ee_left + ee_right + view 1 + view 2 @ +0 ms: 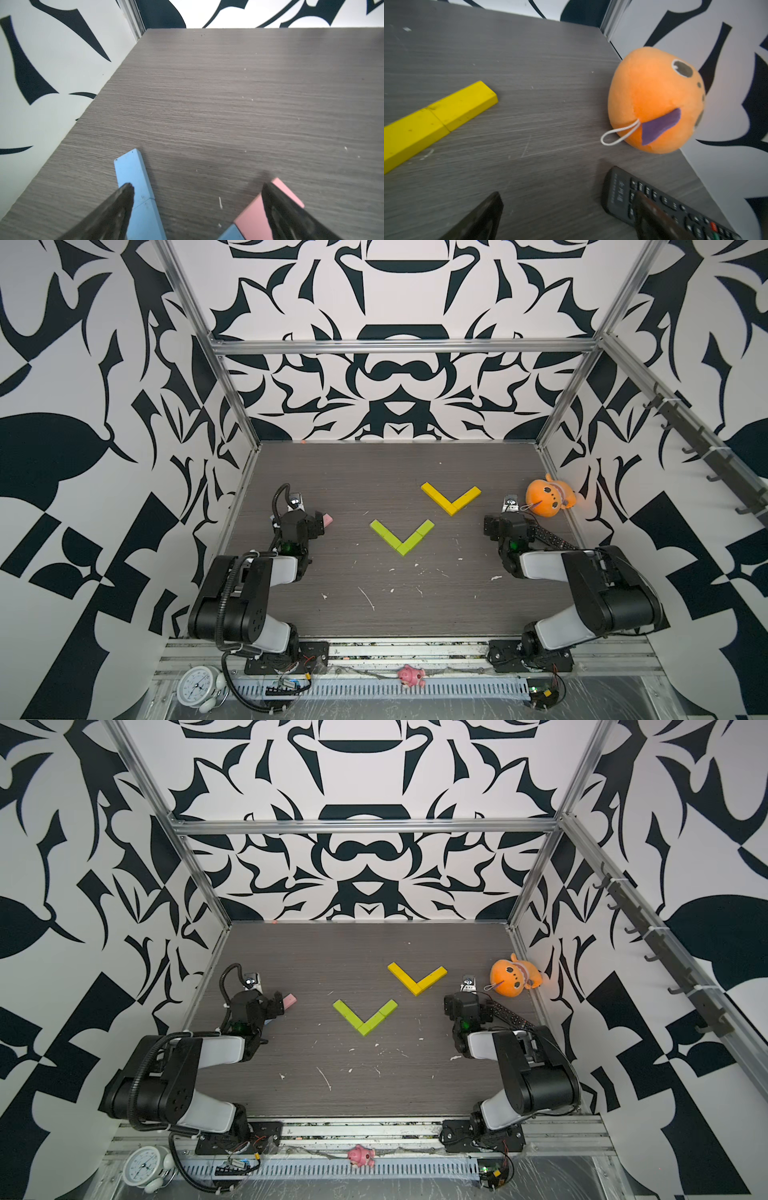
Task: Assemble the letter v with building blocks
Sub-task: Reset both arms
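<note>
Lying on the table, yellow blocks and green blocks made 2 V shapes. The left gripper gaped wide over blue blocks and a pink block; the right gripper gaped wide, empty.

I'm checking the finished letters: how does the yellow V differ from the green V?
Colour: the yellow V is yellow, the green V lime. Place: the yellow V lies farther back, nearer the plush; the green V lies nearer the front, mid-table. Both lie flat, opening away from the robot.
</note>
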Tool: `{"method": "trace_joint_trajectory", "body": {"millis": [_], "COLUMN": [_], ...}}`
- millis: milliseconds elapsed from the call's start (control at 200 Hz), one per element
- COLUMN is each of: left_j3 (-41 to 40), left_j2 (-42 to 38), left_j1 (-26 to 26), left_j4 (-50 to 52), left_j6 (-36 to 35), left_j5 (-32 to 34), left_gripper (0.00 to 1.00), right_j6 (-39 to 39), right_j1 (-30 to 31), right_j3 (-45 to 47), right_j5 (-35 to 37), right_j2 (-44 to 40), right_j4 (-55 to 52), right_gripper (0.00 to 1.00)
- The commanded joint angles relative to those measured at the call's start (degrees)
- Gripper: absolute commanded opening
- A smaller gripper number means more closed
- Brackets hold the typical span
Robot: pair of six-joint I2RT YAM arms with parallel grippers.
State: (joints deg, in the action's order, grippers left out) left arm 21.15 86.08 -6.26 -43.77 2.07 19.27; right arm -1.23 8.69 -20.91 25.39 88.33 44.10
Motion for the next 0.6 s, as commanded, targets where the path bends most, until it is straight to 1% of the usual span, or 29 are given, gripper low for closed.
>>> {"method": "trace_joint_trajectory", "body": {"millis": [0,30,55,130,160,225,265,345,595], "left_j3": [-2.6,-3.9,-4.2,-2.4,-1.7,-1.3,-1.5,-0.7,-0.9], "left_j2": [3.0,5.5,6.1,2.6,2.4,4.5,4.9,4.1,4.0], "left_j1": [-0.3,-0.4,-0.7,-0.8,-0.8,-0.7,-0.7,-0.5,0.2], "left_j4": [-13.0,-20.2,-22.1,-12.5,-10.6,-13.6,-14.7,-11.3,-12.0], "left_j6": [-1.2,-3.1,-3.5,-1.4,-1.3,-2.7,-2.7,-2.1,-1.7], "left_j5": [-2.6,-2.2,-1.8,-2.6,-2.5,-1.8,-1.5,-2.0,-2.7], "left_gripper": [0.99,0.99,0.99,0.99,0.99,0.99,1.00,1.00,1.00], "right_j6": [3.2,3.1,2.9,2.9,2.3,0.6,0.6,0.6,0.6], "right_j1": [1.0,1.1,1.2,1.1,1.1,1.1,1.0,1.0,1.0], "right_j3": [4.9,4.8,4.2,2.5,2.4,2.1,2.0,2.0,2.0], "right_j5": [-3.7,-4.5,-4.6,-3.4,-2.0,2.1,1.8,1.8,1.9], "right_j2": [2.6,1.8,1.2,2.0,2.1,1.9,1.9,1.8,1.9], "right_j4": [20.0,18.6,16.5,14.4,14.4,13.5,13.2,13.2,13.2], "right_gripper": [1.00,1.00,1.00,1.00,1.00,1.00,1.00,1.00,1.00]}}
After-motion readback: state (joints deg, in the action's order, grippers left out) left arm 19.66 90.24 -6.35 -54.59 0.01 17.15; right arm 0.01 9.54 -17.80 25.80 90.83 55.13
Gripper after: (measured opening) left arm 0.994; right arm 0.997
